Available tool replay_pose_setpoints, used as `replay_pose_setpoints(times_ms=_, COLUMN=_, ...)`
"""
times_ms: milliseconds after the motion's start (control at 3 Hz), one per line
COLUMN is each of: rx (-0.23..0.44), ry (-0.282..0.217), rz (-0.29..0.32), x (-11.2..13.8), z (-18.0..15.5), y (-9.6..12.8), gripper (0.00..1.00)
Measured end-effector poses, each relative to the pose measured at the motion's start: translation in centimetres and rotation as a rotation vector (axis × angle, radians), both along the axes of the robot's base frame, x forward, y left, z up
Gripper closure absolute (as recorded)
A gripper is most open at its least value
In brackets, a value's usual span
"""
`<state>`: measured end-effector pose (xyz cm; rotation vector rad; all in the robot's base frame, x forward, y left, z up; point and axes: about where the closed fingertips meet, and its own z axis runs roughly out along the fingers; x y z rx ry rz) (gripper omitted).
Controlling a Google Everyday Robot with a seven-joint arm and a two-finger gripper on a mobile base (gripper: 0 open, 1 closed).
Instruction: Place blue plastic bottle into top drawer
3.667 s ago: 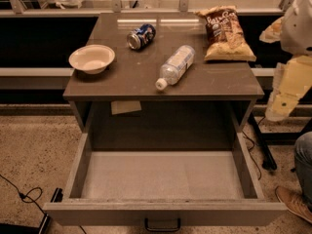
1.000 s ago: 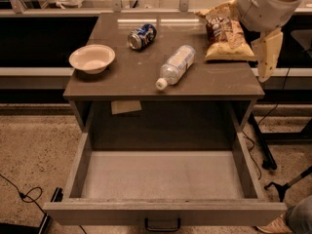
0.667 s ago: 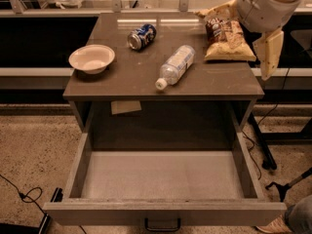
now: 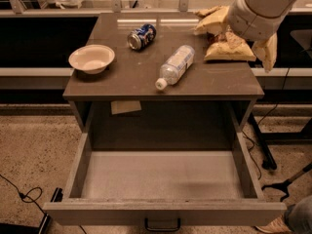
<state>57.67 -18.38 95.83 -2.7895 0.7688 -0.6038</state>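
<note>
The blue plastic bottle (image 4: 175,66) lies on its side in the middle of the brown table top (image 4: 122,82), its white cap pointing toward the front edge. The top drawer (image 4: 165,211) is pulled fully open below the table, with a bare light grey bottom and a dark handle (image 4: 162,224) on its front. My gripper (image 4: 233,48) hangs from the white arm at the upper right, above the chip bag and to the right of the bottle. It is open, empty and clear of the bottle.
A blue soda can (image 4: 142,36) lies at the back of the table. A white bowl (image 4: 91,58) sits at its left. A chip bag (image 4: 229,51) lies at the right under my arm. Cables (image 4: 24,196) run over the floor on the left, and a shoe (image 4: 292,221) shows at the bottom right.
My arm has swung from beside the table's right edge to above its back right corner. It now covers more of the chip bag. The bottle and drawer have not moved.
</note>
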Motion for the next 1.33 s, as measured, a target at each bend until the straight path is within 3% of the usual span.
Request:
replay_pose_setpoints(times_ms=333, rx=-0.034, ry=-0.008, rz=0.073, x=0.0, z=0.0, y=0.1, gripper=0.0)
replay_pose_setpoints(times_ms=667, rx=-0.034, ry=-0.008, rz=0.072, x=0.0, z=0.0, y=0.1, gripper=0.0)
replay_pose_setpoints(times_ms=1333, rx=-0.092, ry=-0.059, rz=-0.029, x=3.0, z=0.3, y=1.8, gripper=0.0)
